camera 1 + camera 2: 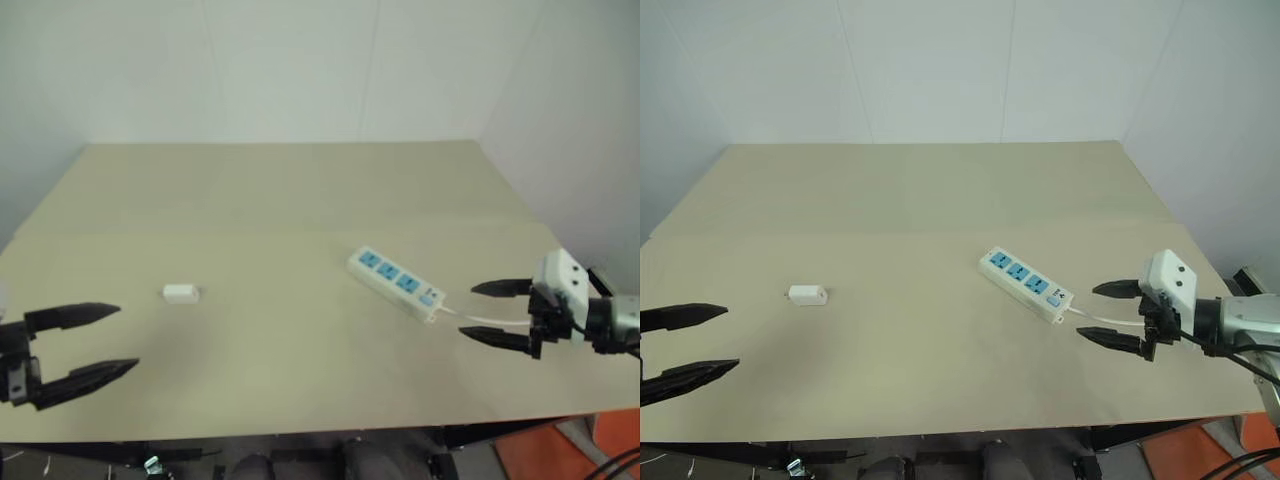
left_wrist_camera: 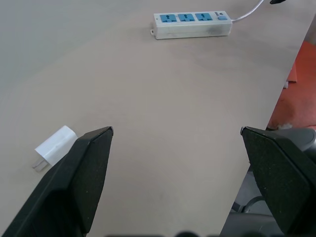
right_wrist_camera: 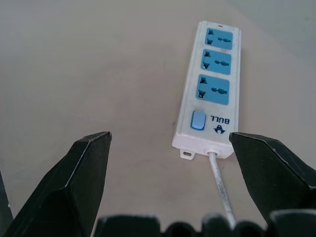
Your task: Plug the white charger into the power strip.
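Both grippers, left gripper [image 1: 78,354] and right gripper [image 1: 494,314], hang wide open, holding nothing. White charger [image 1: 181,293] lies left on the tabletop [image 1: 280,200]; "BULL"-marked power strip [image 1: 396,284] sits right.

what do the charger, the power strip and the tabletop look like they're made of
White charger: likely smooth matte plastic, with rounded edges and metal-looking prongs.
Power strip: moulded white plastic, blue socket inserts, slight sheen.
Table: dull beige surface with no visible grain, perhaps laminate or board; hard to tell.
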You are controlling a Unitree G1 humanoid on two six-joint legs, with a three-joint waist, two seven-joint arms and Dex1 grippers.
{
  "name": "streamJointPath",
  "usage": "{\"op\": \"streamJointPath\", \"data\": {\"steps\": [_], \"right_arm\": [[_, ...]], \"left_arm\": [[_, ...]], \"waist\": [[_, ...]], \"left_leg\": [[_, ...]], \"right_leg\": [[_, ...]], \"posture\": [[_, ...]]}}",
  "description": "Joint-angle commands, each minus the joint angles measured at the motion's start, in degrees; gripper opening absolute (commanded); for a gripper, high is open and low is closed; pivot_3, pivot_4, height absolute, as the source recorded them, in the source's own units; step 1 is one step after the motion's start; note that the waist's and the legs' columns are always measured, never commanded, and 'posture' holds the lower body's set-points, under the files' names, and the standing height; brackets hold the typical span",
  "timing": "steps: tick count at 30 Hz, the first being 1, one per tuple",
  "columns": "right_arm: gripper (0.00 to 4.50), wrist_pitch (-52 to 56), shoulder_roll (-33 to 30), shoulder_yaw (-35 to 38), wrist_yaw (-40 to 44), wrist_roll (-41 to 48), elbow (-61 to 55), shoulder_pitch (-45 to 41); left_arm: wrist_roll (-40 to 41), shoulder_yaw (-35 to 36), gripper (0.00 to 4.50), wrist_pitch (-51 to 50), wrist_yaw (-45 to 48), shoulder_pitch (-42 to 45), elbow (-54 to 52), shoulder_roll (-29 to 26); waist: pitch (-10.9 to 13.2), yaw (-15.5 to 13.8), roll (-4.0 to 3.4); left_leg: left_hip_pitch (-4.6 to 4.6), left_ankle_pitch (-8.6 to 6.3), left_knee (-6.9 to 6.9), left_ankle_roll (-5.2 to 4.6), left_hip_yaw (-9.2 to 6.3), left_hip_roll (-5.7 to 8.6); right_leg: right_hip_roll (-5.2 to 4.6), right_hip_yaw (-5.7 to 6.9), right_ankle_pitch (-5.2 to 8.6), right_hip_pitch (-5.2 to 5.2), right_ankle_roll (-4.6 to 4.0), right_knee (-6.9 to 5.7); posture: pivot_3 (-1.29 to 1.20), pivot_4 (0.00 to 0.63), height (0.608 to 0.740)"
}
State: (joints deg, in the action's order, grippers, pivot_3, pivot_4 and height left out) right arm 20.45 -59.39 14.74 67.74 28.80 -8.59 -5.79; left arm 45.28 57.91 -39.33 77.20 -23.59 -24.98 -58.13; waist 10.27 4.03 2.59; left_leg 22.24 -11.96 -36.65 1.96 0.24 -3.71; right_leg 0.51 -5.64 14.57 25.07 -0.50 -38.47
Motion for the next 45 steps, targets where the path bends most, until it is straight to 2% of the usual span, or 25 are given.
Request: {"op": "streamJointPath", "data": {"steps": [1, 6, 12, 16, 20, 24, 28, 45], "right_arm": [[4.47, -0.96, -0.18, 2.50, -0.44, -0.06, -1.08, -0.42], [4.47, -1.27, 0.36, 1.76, -0.84, -0.65, -0.61, -1.29], [4.47, -1.61, 3.87, 0.53, -4.89, -2.12, 0.19, -2.53], [4.47, -2.98, 11.41, -1.82, -12.00, -4.80, 3.28, -5.20], [4.47, -7.24, 17.50, -2.92, -14.21, -6.48, 6.50, -6.45], [4.47, -12.90, 25.10, -4.93, -17.63, -8.80, 14.71, -9.78], [4.47, -15.64, 28.26, -5.83, -16.27, -9.10, 21.97, -12.12], [4.47, -26.59, 31.99, -8.37, -9.96, -12.65, 45.64, -20.83]], "left_arm": [[-0.54, 0.38, 4.50, 2.00, 1.18, 0.02, 0.67, -0.04], [-1.13, 0.19, 4.50, 3.25, 2.33, -0.53, 1.40, 0.45], [-1.44, -0.85, 4.50, 3.92, 2.48, -0.26, 1.50, 1.08], [-1.19, -2.98, 4.50, 4.46, 2.38, 1.08, 2.09, 0.81], [-1.16, -4.39, 4.50, 4.57, 2.25, 2.42, 2.52, 0.51], [-0.92, -6.04, 4.50, 4.63, 2.19, 3.94, 2.68, 0.25], [-0.68, -6.48, 4.50, 4.37, 2.16, 4.63, 2.41, 0.21], [0.78, -5.21, 4.50, 1.91, 1.95, 5.11, 1.14, -1.20]], "waist": [[0.00, -0.02, 0.00], [0.00, 0.02, 0.00], [-0.01, -0.03, 0.01], [-0.04, 0.03, 0.06], [-0.02, 0.06, 0.03], [-0.03, 0.18, 0.04], [-0.02, 0.15, 0.03], [-0.04, 0.39, 0.05]], "left_leg": [[-0.01, 0.00, 0.00, 0.00, 0.00, 0.00], [-0.01, 0.00, -0.01, 0.00, 0.00, -0.01], [-0.01, 0.00, -0.01, 0.00, 0.00, -0.01], [-0.03, 0.00, -0.04, 0.00, 0.00, -0.02], [0.02, 0.00, -0.05, 0.00, 0.00, -0.03], [0.07, 0.00, -0.05, 0.00, 0.00, -0.04], [0.04, 0.00, -0.05, 0.00, 0.00, -0.05], [-0.04, 0.00, -0.05, -0.01, 0.01, -0.06]], "right_leg": [[0.00, 0.00, 0.00, -0.01, 0.00, 0.00], [0.00, 0.00, 0.00, -0.01, 0.00, 0.00], [0.00, 0.00, -0.01, -0.02, 0.01, 0.00], [0.01, 0.00, -0.02, -0.04, 0.04, 0.00], [0.04, 0.00, -0.24, -0.01, 0.41, -0.02], [0.04, 0.01, -0.28, 0.01, 0.45, -0.01], [0.06, 0.00, -0.31, 0.00, 0.43, -0.03], [0.06, 0.00, -0.33, -0.09, 0.42, -0.04]], "posture": [[0.00, 0.150, 0.740], [0.00, 0.150, 0.740], [0.00, 0.150, 0.740], [0.00, 0.150, 0.740], [0.00, 0.150, 0.740], [0.00, 0.150, 0.740], [0.00, 0.150, 0.740], [0.00, 0.150, 0.740]]}}
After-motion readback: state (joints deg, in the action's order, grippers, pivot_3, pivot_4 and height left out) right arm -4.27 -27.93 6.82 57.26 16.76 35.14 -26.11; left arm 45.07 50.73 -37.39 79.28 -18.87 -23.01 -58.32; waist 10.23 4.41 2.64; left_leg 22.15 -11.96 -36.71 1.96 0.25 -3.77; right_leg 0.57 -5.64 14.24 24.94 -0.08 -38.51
